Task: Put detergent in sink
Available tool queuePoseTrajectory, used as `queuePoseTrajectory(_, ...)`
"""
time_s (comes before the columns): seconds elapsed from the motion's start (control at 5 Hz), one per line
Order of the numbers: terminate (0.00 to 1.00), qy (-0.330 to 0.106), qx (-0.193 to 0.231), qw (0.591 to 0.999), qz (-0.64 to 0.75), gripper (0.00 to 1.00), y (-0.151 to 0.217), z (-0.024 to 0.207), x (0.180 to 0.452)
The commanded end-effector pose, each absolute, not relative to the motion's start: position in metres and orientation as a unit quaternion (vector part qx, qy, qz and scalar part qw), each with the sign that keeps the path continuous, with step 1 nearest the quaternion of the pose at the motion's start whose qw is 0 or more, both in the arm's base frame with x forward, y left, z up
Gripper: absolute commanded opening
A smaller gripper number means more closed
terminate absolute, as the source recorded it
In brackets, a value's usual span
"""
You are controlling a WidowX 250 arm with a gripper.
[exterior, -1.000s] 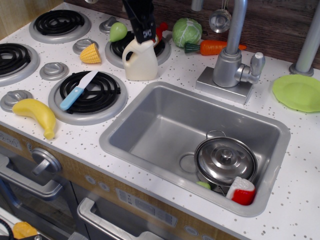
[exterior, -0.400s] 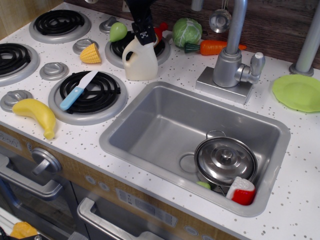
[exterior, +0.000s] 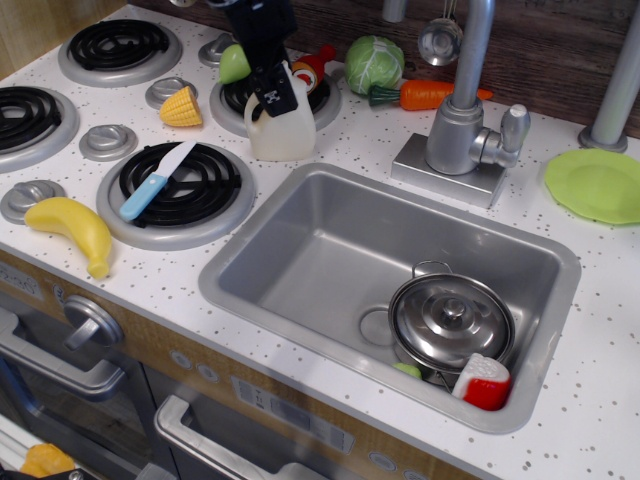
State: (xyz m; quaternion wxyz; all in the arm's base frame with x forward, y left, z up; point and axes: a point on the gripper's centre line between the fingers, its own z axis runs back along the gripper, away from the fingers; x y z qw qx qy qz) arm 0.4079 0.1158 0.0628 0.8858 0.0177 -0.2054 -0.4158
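Since a second ago, the gripper (exterior: pixel 272 98) has dropped lower over the detergent (exterior: pixel 282 133) and shifted a little toward the left, so its black body now hides the jug's neck and much of its upper half. A second ago it sat higher, at the neck, with the handle and shoulders of the jug plainly showing; at the intermediate picture it was already sliding down.

In the single overhead view, the detergent stands upright on the speckled counter, at the front edge of the back burner (exterior: pixel 240 95), just beyond the far left corner of the sink (exterior: pixel 238 285). The jug itself appears not to have moved. Whether the jaws are closed on it cannot be told: the fingertips are lost against the bottle and the arm's own bulk.

This reads as the reach settling into a grasp, so the task is at an early stage: the jug is not lifted and nothing of it is over the basin yet.

Inside the sink, the lidded pot (exterior: pixel 451 322) and the red-and-white bottle (exterior: pixel 483 382) fill the near right corner, leaving the left half free. The knife (exterior: pixel 156 181), banana (exterior: pixel 74 230) and corn (exterior: pixel 181 107) lie unchanged.
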Motion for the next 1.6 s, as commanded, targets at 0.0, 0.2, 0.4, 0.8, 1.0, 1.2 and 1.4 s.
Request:
queuePoseTrajectory(0.0, 0.00, -0.215, 0.019, 0.890, -0.402, 0.00, 0.120, 0.083, 0.410)
queuePoseTrajectory(0.2, 0.00, -0.204, 0.032, 0.893, -0.399, 0.00, 0.114, 0.108, 0.405)
queuePoseTrajectory(0.4, 0.00, -0.175, 0.066, 0.907, -0.377, 0.00, 0.100, 0.143, 0.388)
queuePoseTrajectory(0.8, 0.00, -0.191, 0.064, 0.935, -0.292, 0.00, 0.069, 0.122, 0.335)
queuePoseTrajectory(1.0, 0.00, -0.218, 0.066, 0.943, -0.242, 0.00, 0.048, 0.089, 0.315)
queuePoseTrajectory(1.2, 0.00, -0.233, 0.060, 0.945, -0.221, 0.00, 0.041, 0.065, 0.307)
queuePoseTrajectory(1.4, 0.00, -0.242, 0.047, 0.948, -0.201, 0.00, 0.038, 0.044, 0.305)
